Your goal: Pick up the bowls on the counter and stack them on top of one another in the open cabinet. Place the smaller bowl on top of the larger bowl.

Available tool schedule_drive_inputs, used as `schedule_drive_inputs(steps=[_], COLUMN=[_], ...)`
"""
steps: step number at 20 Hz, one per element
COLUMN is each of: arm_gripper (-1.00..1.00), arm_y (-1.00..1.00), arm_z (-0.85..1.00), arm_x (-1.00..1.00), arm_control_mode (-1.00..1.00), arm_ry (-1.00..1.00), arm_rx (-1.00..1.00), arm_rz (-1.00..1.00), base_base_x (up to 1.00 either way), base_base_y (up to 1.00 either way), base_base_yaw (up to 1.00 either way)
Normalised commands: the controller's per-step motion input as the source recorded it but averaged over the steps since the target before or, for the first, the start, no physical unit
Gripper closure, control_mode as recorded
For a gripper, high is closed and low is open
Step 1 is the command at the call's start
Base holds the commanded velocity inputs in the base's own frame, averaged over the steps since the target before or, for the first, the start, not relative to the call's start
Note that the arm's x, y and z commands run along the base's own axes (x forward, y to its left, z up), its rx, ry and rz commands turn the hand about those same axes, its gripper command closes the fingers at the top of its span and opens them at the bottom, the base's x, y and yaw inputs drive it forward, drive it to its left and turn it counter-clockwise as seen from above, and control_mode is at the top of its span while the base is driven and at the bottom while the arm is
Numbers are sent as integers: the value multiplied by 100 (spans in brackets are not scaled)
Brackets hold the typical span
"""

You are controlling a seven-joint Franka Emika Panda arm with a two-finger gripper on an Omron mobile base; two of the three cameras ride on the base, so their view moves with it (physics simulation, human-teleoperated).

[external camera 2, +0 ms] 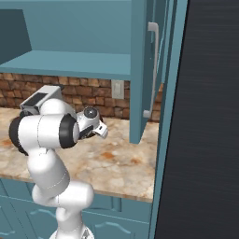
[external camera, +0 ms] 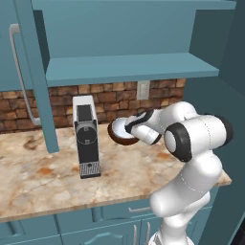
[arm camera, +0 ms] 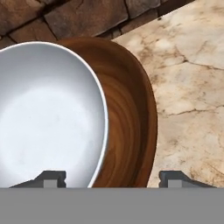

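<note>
The small glossy white bowl sits inside the wide dark brown wood-look bowl, close to the brick back wall. In the left base view the nested pair, white bowl in brown bowl, stands on the beige marbled counter right of a coffee machine. My gripper is open, its fingertips set wide on either side of the two near rims. From the left base camera the hand reaches the bowls from the right. The open cabinet's teal shelf is above them.
A grey and black coffee machine stands on the counter left of the bowls. The cabinet doors hang open with long grey handles. A wall outlet is behind the bowls. A tall dark panel bounds the right side.
</note>
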Motion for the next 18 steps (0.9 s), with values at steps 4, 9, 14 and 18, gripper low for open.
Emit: schedule_drive_inputs(steps=[4, 9, 14, 18], arm_gripper=[100, 100, 100, 100], arm_y=[0, 0, 0, 0], arm_z=[0, 0, 13, 54], arm_x=[0, 0, 0, -2], arm_control_mode=[-100, -100, -100, -100], arm_ry=[0, 0, 0, -1], arm_rx=[0, 0, 0, 0], arm_rz=[0, 0, -1, -5], base_base_x=[0, 0, 0, 0], base_base_y=[0, 0, 0, 0], base_base_yaw=[0, 0, 0, 0])
